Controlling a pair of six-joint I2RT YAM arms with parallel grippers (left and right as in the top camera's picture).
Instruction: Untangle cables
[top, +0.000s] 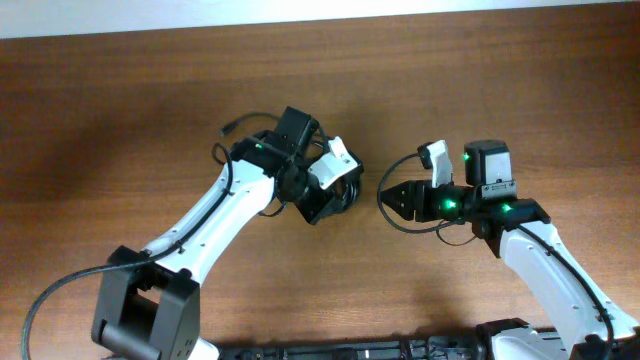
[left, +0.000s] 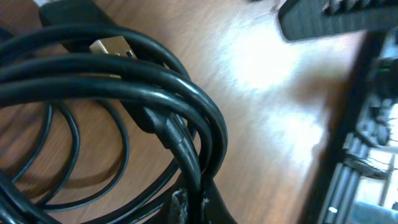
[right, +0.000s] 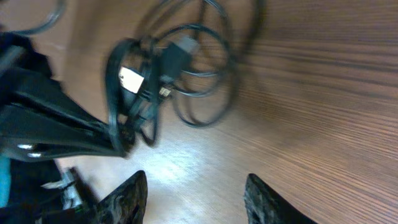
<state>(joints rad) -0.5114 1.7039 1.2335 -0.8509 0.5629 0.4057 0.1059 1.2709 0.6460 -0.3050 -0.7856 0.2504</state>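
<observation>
The left claw (left: 194, 206) is pressed together on the cables (left: 130, 81). Several black strands of the bundle run down between its tips and are pinched there. The rest of the coil spreads in loose loops near the middle of the table (top: 150, 100), and a metal plug end (left: 112, 48) lies among the strands. The right claw (right: 196, 198) stands spread, near the bundle but apart from it, with nothing between its fingers.

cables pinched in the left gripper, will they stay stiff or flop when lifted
Probably floppy: the cables bend in loose loops, so they would likely sag from the left gripper. Likely light, being thin. The loops overlap, so they may lift as one clump.
</observation>
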